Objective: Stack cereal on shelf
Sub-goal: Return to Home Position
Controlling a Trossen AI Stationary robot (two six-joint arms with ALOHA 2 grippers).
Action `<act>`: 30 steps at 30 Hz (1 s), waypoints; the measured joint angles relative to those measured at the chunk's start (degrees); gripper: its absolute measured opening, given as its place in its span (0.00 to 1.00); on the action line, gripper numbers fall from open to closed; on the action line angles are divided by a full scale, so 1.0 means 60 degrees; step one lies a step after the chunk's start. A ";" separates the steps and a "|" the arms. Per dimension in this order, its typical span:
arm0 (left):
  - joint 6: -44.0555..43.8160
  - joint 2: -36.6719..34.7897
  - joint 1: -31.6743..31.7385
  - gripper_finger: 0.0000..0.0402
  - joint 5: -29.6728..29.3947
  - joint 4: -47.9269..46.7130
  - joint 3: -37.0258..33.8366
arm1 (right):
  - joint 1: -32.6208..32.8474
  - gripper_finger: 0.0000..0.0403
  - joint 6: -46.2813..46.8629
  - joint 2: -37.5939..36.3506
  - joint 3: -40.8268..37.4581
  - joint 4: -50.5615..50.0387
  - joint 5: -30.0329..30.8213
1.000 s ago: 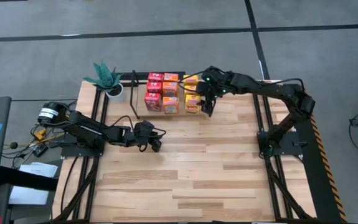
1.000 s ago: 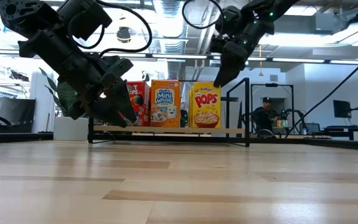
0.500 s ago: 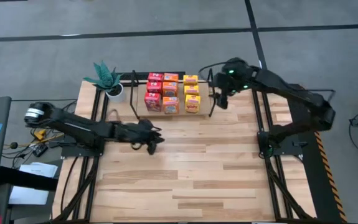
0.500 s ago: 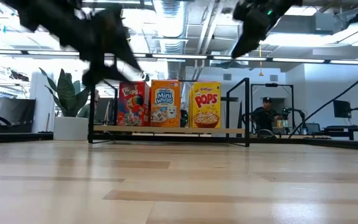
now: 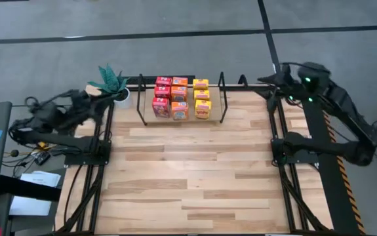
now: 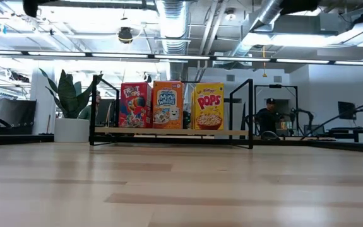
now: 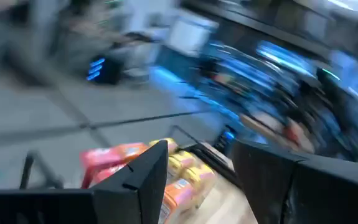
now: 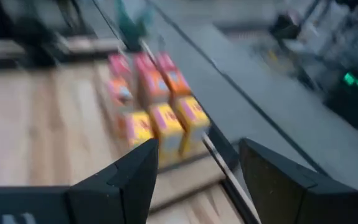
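**All the boxes are in, and the arms are going home**

The left arm (image 5: pixel 63 119) is folded up well to the left of the shelf (image 5: pixel 222 99), out past the potted plant (image 5: pixel 113 84). Its jaws are spread, with nothing between them.

The nine cereal boxes (image 5: pixel 180 98) all stand on the shelf in three neat rows: red on the left, orange in the middle, yellow on the right. From the low view the front three stand straight up, side by side.

The right arm (image 5: pixel 309 82) is well to the right of the shelf, high over the back right corner of the worktop (image 5: pixel 188 177). Its jaws are spread and hold nothing too.

I think the stacking is done and this is the last step. Next, each arm only needs to tuck into its resting spot, staying away from the shelf so no box gets bumped.
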 joint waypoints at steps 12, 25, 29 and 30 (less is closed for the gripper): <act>0.0536 -0.2726 -0.0002 0.42 0.1470 -0.0642 -0.2745 | -0.0030 0.62 0.3122 -0.3586 -0.6055 0.5553 -0.1890; -0.0607 -0.2942 0.0000 0.42 0.2265 0.1831 -0.5718 | 0.0867 0.62 0.4969 -0.6889 -0.9035 0.6237 -0.1439; -0.0735 -0.2918 -0.0005 0.42 0.2297 0.2317 -0.6403 | 0.1245 0.62 0.5151 -0.7639 -0.9733 0.6235 -0.1024; -0.0751 -0.2933 -0.0005 0.42 0.2270 0.2599 -0.6555 | 0.1356 0.62 0.5258 -0.7620 -0.9894 0.6407 -0.1025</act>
